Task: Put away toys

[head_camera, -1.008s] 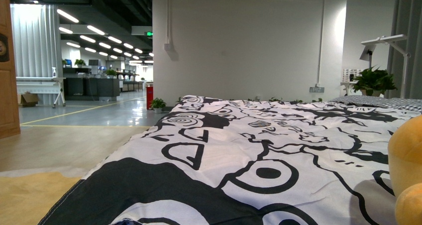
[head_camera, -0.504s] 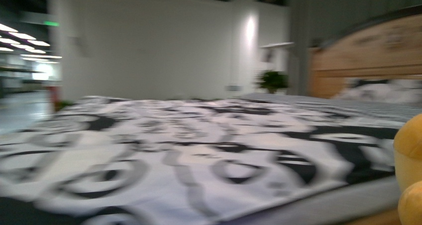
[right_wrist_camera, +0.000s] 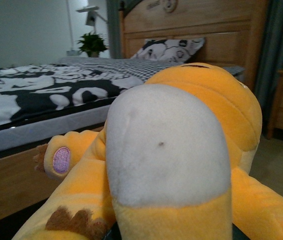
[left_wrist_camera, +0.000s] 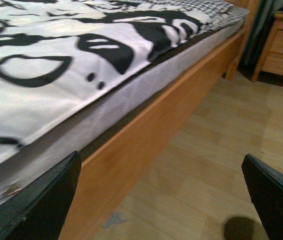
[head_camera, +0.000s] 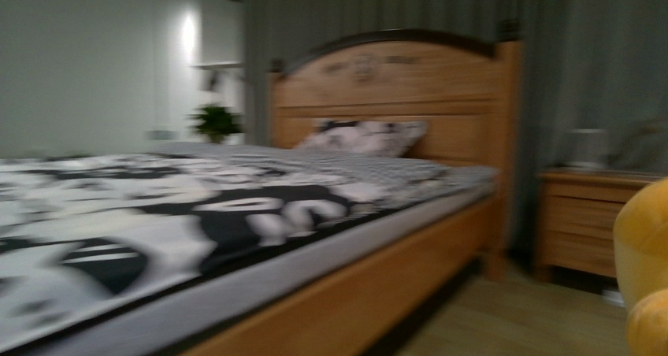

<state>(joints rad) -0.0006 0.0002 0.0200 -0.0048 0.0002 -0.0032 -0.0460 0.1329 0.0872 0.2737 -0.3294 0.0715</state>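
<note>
Though toy [head_camera: 642, 246] unmoved, headboard [head_camera: 394, 80] more fully visible.

This is a bedroom. A wooden bed [head_camera: 354, 293] with an arched headboard [head_camera: 394, 80] and a printed pillow [head_camera: 366, 138] fills the left and centre. A bedside cabinet [head_camera: 587, 214] stands at right, before grey curtains [head_camera: 599, 57].

Dim bedroom around a wooden bed [head_camera: 370, 297].
An arched headboard [head_camera: 394, 80] backs a pillow [head_camera: 364, 137], and a black-and-white cover [head_camera: 118, 222] lies on the bed. A nightstand [head_camera: 587, 218] stands beside the bed's head before grey curtains [head_camera: 591, 57]. A plant [head_camera: 215, 122] sits beyond the bed by the pale wall [head_camera: 79, 57], with wood floor [head_camera: 512, 324] alongside.
</note>
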